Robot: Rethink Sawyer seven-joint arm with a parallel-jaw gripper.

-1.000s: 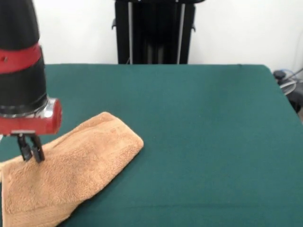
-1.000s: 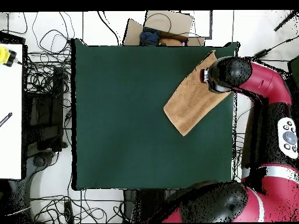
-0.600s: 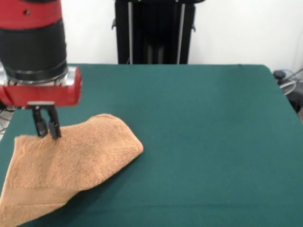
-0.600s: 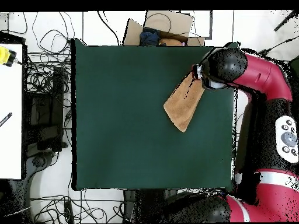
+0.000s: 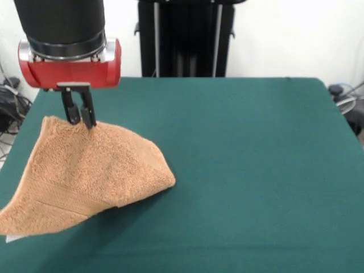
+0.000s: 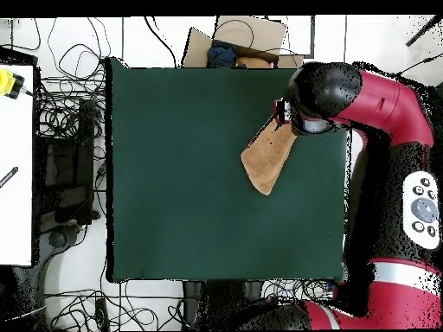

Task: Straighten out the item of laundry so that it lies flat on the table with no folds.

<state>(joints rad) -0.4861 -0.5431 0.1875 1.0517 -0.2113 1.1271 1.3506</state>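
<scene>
Towel (image 5: 91, 176) is hanging tent-like from 1 pinched corner, its lower folds resting near the table's (image 5: 244, 170) side edge, still doubled over. Gripper (image 5: 79, 116) is clamping that top corner with fingers closed, probably lifting it so the layers can peel apart and be spread flat. Compared with 1 second ago, the gripper is sitting higher and farther across the table, and the towel is standing more upright.

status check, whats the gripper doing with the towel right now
Gripper shut on towel, top edge lifted. Towel folded, one end resting on table. Nothing in the way.
</scene>
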